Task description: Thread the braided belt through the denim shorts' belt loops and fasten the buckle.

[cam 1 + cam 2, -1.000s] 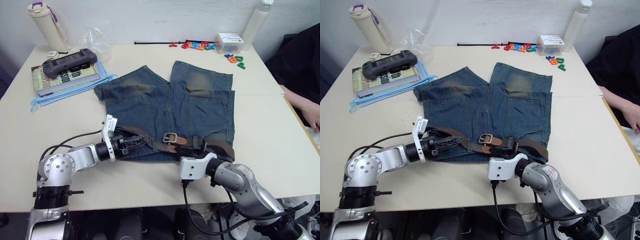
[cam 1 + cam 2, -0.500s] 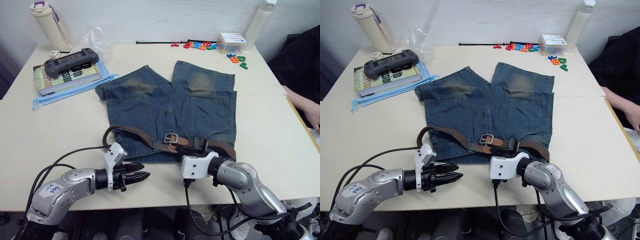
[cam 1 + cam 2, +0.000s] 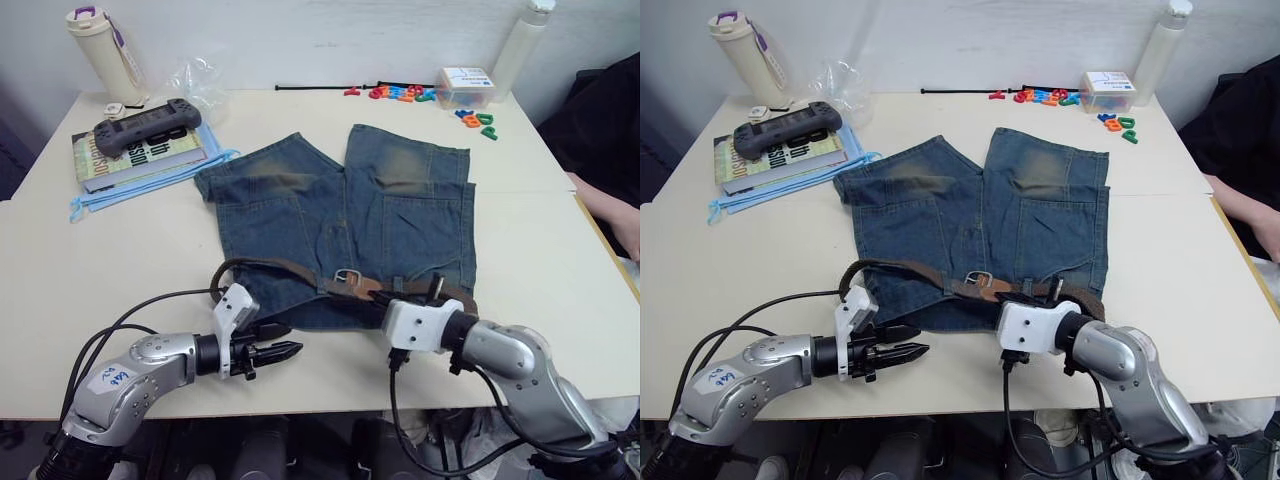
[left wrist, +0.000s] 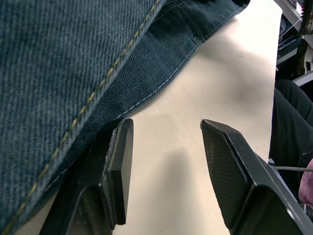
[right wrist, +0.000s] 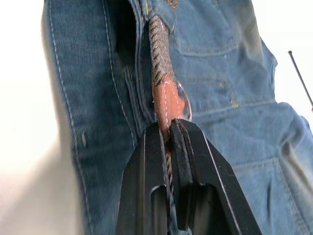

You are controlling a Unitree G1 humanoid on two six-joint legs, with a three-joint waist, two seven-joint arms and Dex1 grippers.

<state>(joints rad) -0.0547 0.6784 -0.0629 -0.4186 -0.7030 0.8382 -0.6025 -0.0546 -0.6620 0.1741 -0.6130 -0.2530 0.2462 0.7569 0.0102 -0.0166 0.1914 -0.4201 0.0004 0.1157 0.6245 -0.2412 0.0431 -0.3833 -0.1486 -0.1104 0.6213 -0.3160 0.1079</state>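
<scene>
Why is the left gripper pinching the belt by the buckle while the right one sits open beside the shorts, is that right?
Swapped. The right wrist view shows the right gripper shut on the belt by the buckle; the left wrist view shows the left gripper open beside the shorts.

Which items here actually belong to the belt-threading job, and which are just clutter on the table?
Job:
- dark brown braided belt, pinched in the right claw
- silver metal buckle
- faded blue denim shorts
- left claw, open beside the waistband

Clutter:
- grey handheld game console on books
- cream bottle
- coloured plastic letters
- white box
</scene>
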